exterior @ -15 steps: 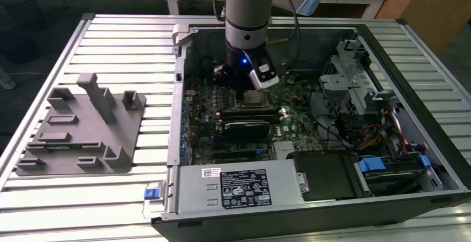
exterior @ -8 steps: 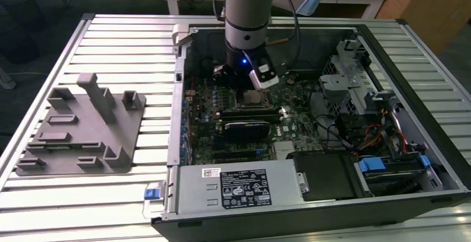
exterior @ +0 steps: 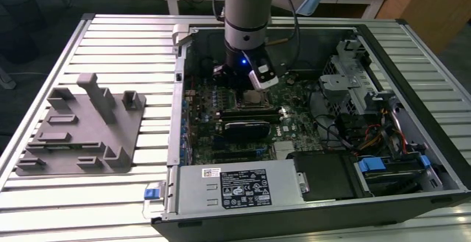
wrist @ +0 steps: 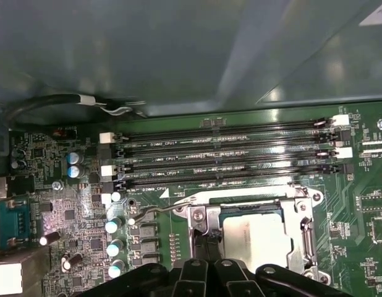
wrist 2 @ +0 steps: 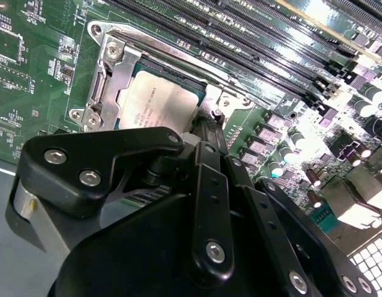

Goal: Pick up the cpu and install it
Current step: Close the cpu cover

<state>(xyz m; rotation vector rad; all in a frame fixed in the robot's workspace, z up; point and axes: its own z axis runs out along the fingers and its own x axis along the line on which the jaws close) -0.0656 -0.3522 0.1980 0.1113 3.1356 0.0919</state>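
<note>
just below the black gripper (exterior: 246, 89) of the grey and pale-blue arm (exterior: 246, 10), the cpu (exterior: 255, 97), a small flat square chip with a silvery-grey metal top, lay flat in the square metal-framed socket (wrist: 306, 238) on the green motherboard (exterior: 209, 118). all of this sat inside the open black computer case (exterior: 412, 60). in both wrist views the black links of the gripper (wrist 2: 207, 127) (wrist: 206, 244) ran together to one narrow tip, so it looked pressed together, with nothing pinched in it. that tip stood over one edge of the cpu (wrist 2: 155, 106) (wrist: 256, 238), next to the socket's bright frame; whether it touched the chip could not be told. a thin bent wire lever (wrist: 155, 211) lay beside the socket, just off to one side of the tip. beyond the tip and the socket ran four long black memory slots (wrist: 228, 154), side by side. small silver-topped capacitors (wrist: 115, 226) stood on the board off to the gripper's side. well apart from the gripper, outside the case at the exterior view's left, a large grey plastic fixture block (exterior: 81, 129) rested on the slatted silver metal table (exterior: 110, 38). a silver power supply box (exterior: 235, 187) with a white label sat in the case, well clear of the gripper.
</note>
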